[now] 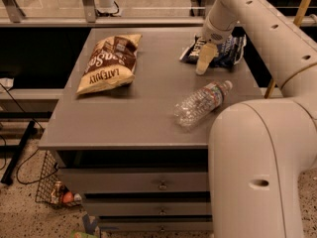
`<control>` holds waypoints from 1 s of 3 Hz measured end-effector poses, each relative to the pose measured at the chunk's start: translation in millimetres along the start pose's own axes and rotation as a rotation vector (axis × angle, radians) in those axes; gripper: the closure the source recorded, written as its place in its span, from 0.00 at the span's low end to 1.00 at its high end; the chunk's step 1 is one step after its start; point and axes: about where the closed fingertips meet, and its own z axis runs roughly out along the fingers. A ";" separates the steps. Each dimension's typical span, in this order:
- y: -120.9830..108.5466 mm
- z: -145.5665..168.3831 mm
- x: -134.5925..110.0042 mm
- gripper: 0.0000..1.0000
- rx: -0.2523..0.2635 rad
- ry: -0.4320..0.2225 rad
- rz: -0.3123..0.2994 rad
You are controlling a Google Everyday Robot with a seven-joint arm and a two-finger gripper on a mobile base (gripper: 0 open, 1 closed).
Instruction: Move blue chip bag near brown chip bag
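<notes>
The blue chip bag (227, 51) lies crumpled at the back right of the grey table (124, 120). The brown chip bag (110, 62) lies flat at the back left, its tan end toward the front. My gripper (205, 59) hangs from the white arm over the left front edge of the blue bag and points down at the tabletop. It covers part of the bag. It is open and not holding the bag; I cannot see whether it is touching it.
A clear plastic water bottle (201, 103) lies on its side at the front right of the table. My arm's large white link (252, 172) fills the lower right. A wire basket (49, 187) sits on the floor at the left, and drawers are below the tabletop.
</notes>
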 end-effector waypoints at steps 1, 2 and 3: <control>2.3 7.6 -4.4 0.19 -0.014 -0.014 0.002; 1.6 7.0 -6.1 0.42 -0.014 -0.020 0.004; -0.2 2.7 -7.3 0.65 -0.014 -0.021 0.004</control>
